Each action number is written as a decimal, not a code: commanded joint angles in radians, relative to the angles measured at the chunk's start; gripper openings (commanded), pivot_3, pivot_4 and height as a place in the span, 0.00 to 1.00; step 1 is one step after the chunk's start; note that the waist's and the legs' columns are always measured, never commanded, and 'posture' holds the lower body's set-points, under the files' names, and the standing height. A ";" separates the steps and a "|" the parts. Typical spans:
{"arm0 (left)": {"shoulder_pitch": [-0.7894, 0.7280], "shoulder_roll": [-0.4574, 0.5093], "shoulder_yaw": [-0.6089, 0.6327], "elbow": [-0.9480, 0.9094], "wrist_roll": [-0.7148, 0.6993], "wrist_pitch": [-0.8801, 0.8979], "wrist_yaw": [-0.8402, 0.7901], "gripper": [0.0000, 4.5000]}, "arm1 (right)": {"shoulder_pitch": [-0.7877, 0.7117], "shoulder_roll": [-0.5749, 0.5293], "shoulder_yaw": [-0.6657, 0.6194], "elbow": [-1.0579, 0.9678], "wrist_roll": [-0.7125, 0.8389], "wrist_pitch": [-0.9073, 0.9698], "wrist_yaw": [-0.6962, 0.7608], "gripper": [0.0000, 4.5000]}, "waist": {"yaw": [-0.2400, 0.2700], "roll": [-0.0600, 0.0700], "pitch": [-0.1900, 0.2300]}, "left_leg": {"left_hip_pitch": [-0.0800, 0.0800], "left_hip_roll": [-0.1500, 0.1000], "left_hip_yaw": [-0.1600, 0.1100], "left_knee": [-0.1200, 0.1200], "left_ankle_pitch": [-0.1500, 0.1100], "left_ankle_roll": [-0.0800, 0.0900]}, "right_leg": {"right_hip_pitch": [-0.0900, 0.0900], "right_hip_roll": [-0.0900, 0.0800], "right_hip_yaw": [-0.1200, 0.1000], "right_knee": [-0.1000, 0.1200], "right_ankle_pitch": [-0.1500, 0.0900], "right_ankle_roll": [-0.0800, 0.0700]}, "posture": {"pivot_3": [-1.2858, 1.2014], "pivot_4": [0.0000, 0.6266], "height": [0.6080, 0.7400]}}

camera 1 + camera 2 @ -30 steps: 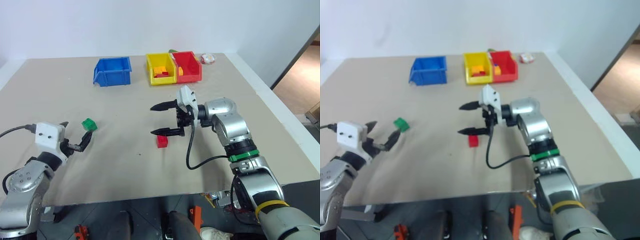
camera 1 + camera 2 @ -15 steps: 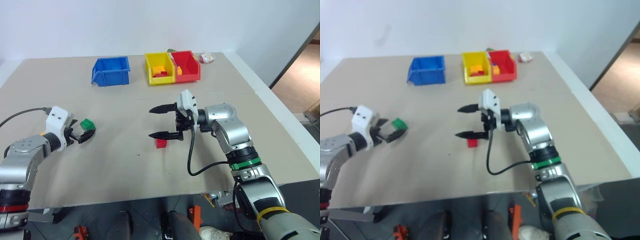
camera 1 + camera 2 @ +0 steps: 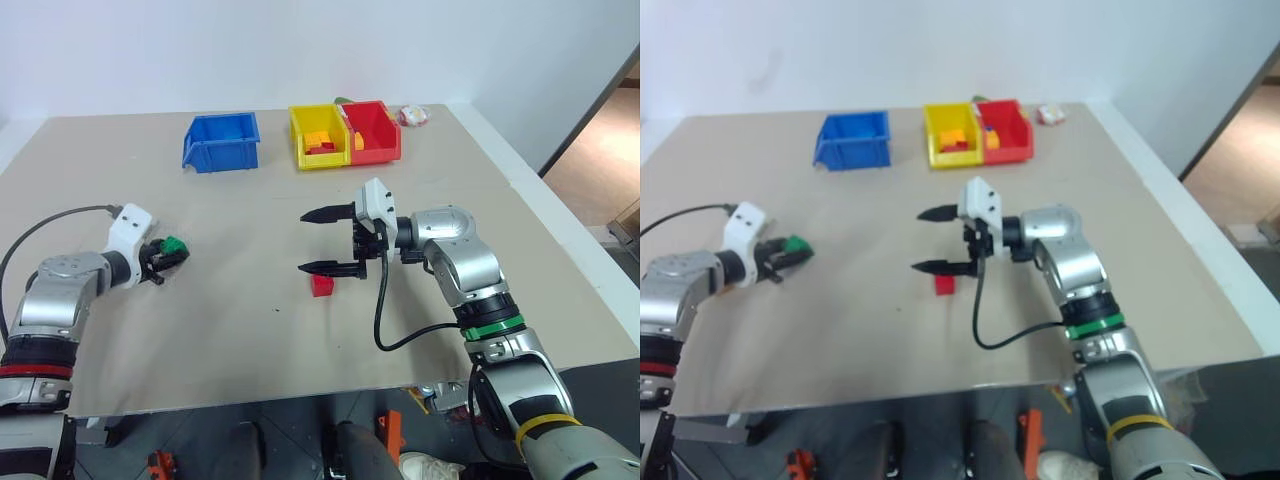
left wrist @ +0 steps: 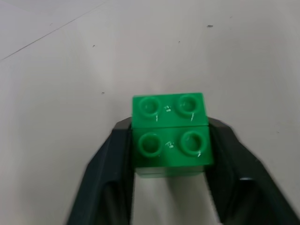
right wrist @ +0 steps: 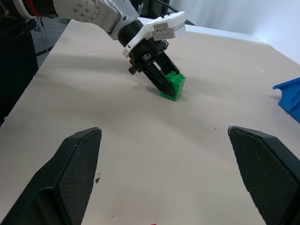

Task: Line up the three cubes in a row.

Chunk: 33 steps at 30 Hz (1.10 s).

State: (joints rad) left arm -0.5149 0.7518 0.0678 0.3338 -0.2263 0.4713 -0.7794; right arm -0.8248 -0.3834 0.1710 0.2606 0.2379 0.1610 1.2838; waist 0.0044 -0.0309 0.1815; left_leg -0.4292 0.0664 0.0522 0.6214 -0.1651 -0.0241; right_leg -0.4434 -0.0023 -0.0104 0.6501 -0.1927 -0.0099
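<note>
Early going: no row yet. Left gripper (image 4: 171, 154) clamped on green cube (image 3: 172, 244) at desk (image 3: 250, 330) left side, well apart from red cube (image 3: 322, 285) mid-desk. Right gripper (image 3: 320, 240) spread wide, empty, just above red. Orange-yellow cube barely seen beside the left arm.

Glossy plastic green cube (image 4: 169, 136) (studded); matt, perhaps board, table (image 3: 240, 330).

Left pincer (image 4: 171, 154) is clamped tight (angled down), right pincer (image 3: 325, 240) gapes wide.
</note>
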 commanded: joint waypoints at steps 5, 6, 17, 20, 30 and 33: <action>0.007 0.010 -0.004 -0.040 0.021 -0.026 -0.030 0.30 | -0.013 -0.016 -0.002 -0.016 0.004 -0.032 0.002 1.00 | 0.000 0.000 0.000 | 0.000 0.000 0.000 0.000 0.000 0.000 | 0.000 0.000 0.000 0.000 0.000 0.000 | 0.52 0.24 1.00; 0.009 0.013 -0.005 -0.053 0.021 -0.031 -0.037 0.30 | -0.015 -0.016 -0.002 -0.015 0.006 -0.033 0.004 1.00 | 0.000 0.000 0.000 | 0.000 0.000 0.000 0.000 0.000 0.000 | 0.000 0.000 0.000 0.000 0.000 0.000 | 0.52 0.24 1.00; 0.041 0.007 -0.099 -0.365 -0.052 -0.028 -0.259 0.30 | -0.008 -0.048 0.007 -0.079 0.073 0.074 0.086 1.00 | 0.001 0.000 0.000 | 0.000 0.000 0.000 0.001 0.000 0.000 | 0.000 0.000 0.001 0.000 0.000 0.000 | 0.52 0.24 1.00; 0.044 0.000 -0.151 -0.421 -0.059 -0.004 -0.295 0.30 | -0.001 -0.075 0.014 -0.097 0.088 0.148 0.098 1.00 | 0.001 0.000 0.000 | 0.000 0.000 0.000 0.001 0.000 0.000 | 0.000 0.000 0.001 0.000 0.000 0.000 | 0.52 0.24 1.00; 0.024 -0.084 -0.254 -0.446 -0.047 -0.009 -0.301 0.30 | 0.033 -0.129 0.013 -0.129 0.089 0.211 0.096 1.00 | 0.000 0.000 0.000 | 0.000 0.000 0.000 0.003 0.000 0.000 | 0.000 0.001 0.002 0.000 0.000 0.000 | 0.52 0.24 1.00; 0.012 -0.110 -0.264 -0.431 -0.042 -0.017 -0.292 0.30 | 0.042 -0.131 0.011 -0.128 0.086 0.199 0.089 1.00 | 0.001 0.000 0.000 | 0.000 0.000 -0.001 0.003 0.000 0.000 | 0.000 0.002 0.002 0.001 0.000 0.000 | 0.52 0.24 1.00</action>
State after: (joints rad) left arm -0.4781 0.6480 -0.1972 -0.0887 -0.2723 0.4769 -1.0755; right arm -0.7825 -0.5049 0.1957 0.1690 0.3178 0.3778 1.3755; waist 0.0050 -0.0308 0.1815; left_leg -0.4298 0.0662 0.0515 0.6248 -0.1650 -0.0239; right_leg -0.4430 -0.0008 -0.0088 0.6508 -0.1926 -0.0095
